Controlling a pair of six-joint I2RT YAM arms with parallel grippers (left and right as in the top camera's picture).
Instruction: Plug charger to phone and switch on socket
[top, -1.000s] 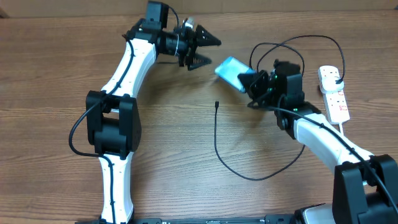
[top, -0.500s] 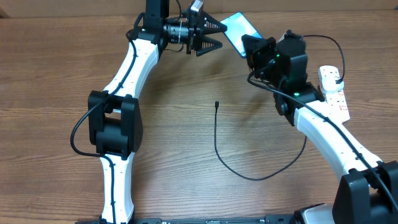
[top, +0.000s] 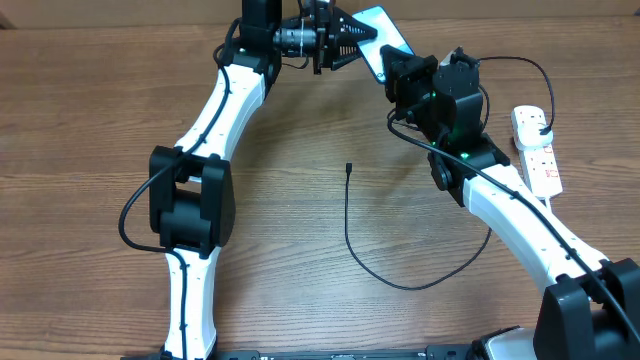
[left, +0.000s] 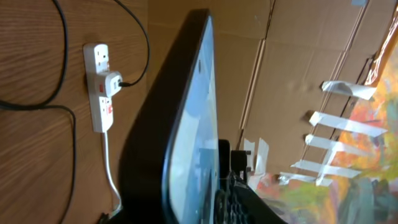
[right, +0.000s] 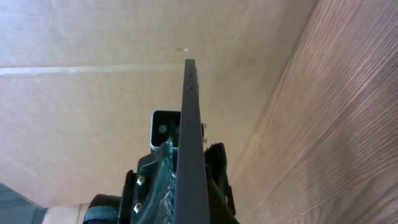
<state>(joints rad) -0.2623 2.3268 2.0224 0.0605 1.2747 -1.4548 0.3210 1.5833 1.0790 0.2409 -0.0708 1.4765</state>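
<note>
Phone (top: 388, 40) is up off the tabletop (top: 90, 130) at the far side, blue screen facing the overhead cam. It's pinched at its near end by my right claw (top: 395, 68), which is clamped on it. Left claw (top: 358, 30) sits at the phone's far end w/ jaws spread. I can't tell from any view if its pads touch the phone.

Only overhead gives me the screen face; both wrist cams get the phone edge-on. Left wrist: dark frame & a sliver of glass fill mid-pic, w/ one finger (left: 233, 199) just beside it on the glass side. Right wrist: thin edge running straight up, dark claw hardware either side, cardboard wall behind.

Charger (top: 347, 225) lies loose on the tabletop, connector tip twd the far side, well apart from the phone, not plugged into it. Cable loops rt and passes under the right arm.

Socket (top: 537, 150) lies at the far right of the tabletop. Left wrist view shows it clearer than overhead does: a plug seated in it w/ the black cable running off, red marks next to that. Can't tell the switch position.
</note>
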